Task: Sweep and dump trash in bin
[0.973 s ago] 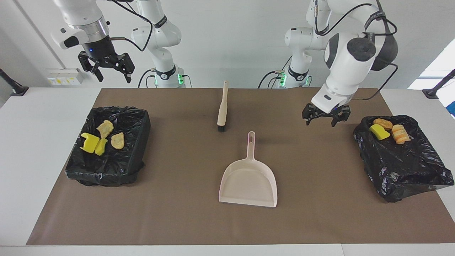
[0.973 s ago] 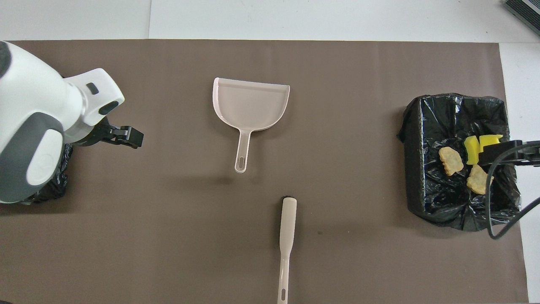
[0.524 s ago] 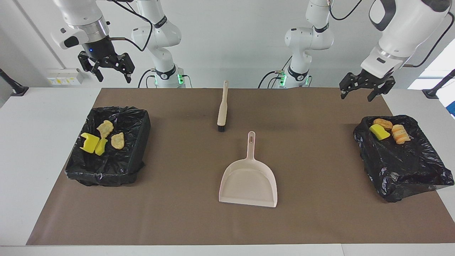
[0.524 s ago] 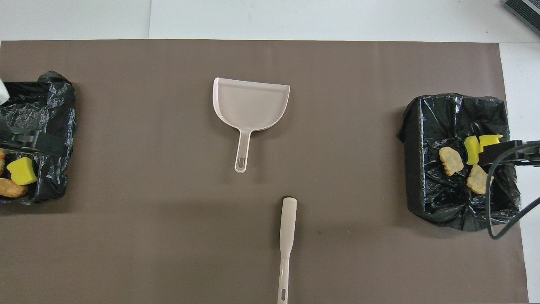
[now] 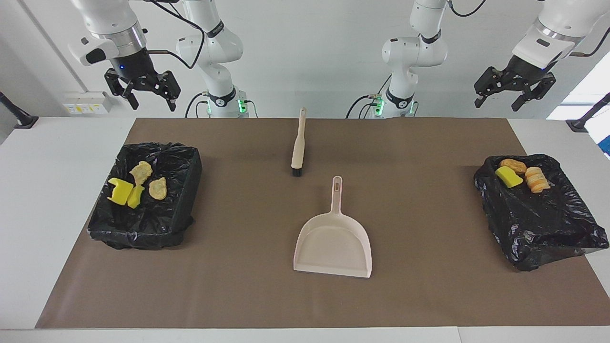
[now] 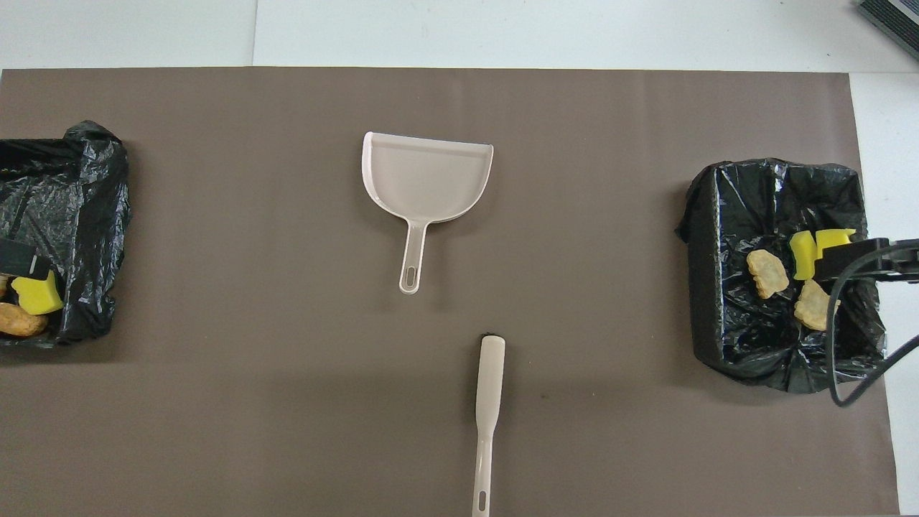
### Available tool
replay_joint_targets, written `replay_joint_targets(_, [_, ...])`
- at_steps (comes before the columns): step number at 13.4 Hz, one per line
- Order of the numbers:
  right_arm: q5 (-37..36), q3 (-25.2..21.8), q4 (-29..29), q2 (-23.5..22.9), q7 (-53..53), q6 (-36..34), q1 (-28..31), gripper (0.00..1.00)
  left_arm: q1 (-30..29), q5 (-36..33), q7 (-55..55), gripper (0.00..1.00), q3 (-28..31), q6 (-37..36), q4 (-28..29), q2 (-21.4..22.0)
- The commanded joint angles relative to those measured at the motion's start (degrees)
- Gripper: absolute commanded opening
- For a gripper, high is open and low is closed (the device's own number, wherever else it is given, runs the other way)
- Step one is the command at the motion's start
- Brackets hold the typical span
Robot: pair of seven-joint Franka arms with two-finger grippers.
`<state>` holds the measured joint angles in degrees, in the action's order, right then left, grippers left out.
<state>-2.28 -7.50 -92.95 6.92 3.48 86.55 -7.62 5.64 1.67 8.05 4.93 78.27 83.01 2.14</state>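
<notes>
Left hand (image 5: 513,91) now raised, open, above binned trash (image 5: 519,173).

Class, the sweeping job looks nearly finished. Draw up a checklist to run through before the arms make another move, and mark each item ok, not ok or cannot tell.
1. No trash on the mat: ok, none shows.
2. Trash in bins: ok. Four pieces lie in the bin at the right arm's end, three pieces in the bin at the left arm's end.
3. Dustpan empty, flat on the mat: ok.
4. Brush set down, nearer the robots than the dustpan: ok.
5. Left claw open, empty, raised: ok.
6. Right claw open, empty, raised: ok.
</notes>
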Motion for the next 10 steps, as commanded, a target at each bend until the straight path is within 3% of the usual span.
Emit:
replay_joint_targets(1, [0.00,0.12,0.05,0.46,-0.49,-0.68,0.50,1.00,-0.63,0.88,-0.06,1.00,-0.44,-0.75,1.54,1.55])
replay_joint_targets(10, [0.00,0.12,0.05,0.46,-0.49,-0.68,0.50,1.00,-3.44,0.44,-0.06,1.00,-1.85,0.83,5.06,3.57])
